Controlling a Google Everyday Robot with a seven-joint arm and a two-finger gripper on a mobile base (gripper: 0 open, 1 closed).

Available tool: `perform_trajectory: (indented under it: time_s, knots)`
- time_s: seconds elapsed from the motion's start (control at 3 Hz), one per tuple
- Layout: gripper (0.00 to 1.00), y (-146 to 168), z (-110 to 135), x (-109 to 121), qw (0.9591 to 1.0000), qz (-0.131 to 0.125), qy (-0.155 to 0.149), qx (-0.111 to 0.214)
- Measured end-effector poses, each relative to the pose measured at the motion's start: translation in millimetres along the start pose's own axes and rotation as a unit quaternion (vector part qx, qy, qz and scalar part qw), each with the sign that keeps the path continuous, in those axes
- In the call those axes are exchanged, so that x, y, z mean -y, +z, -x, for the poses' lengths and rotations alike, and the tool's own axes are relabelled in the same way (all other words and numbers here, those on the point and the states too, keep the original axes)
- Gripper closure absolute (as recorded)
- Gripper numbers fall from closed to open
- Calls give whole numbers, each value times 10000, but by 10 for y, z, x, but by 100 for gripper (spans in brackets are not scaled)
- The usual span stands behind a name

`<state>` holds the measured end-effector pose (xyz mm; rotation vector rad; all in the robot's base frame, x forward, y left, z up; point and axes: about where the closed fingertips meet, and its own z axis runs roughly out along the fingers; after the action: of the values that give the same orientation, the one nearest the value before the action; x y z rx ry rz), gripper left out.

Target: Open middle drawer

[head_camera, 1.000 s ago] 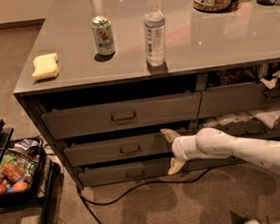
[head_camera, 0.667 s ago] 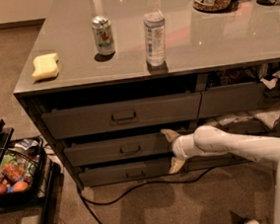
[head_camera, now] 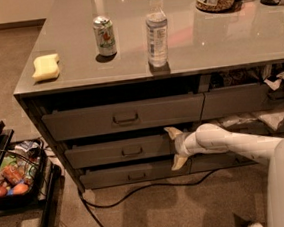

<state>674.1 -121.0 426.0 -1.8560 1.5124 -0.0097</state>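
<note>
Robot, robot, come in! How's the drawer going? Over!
Gripper open, fingers above and below right end of middle drawer. Drawer barely out, pull untouched. Black cable on floor below.

We see a cream-white gripper (head_camera: 176, 147) at the right end of the plain grey middle drawer (head_camera: 118, 152), a yellow sponge (head_camera: 46, 67), a greenish can (head_camera: 104, 35).

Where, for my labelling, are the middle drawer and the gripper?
middle drawer (head_camera: 100, 153): camera view, on its front, left of centre.
gripper (head_camera: 171, 148): camera view, midway between its open fingertips, by the drawer's right end.
</note>
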Motion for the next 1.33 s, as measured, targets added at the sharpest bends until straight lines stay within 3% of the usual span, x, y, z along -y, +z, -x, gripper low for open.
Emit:
perform_trajectory:
  time_s: [0.67,1.0,1.33]
  knots:
    - [0,227,-99,211,9999,-100,-11,83]
    - [0,529,-242,364,10000,50,-28,55]
    - [0,529,-241,363,10000,50,-28,55]
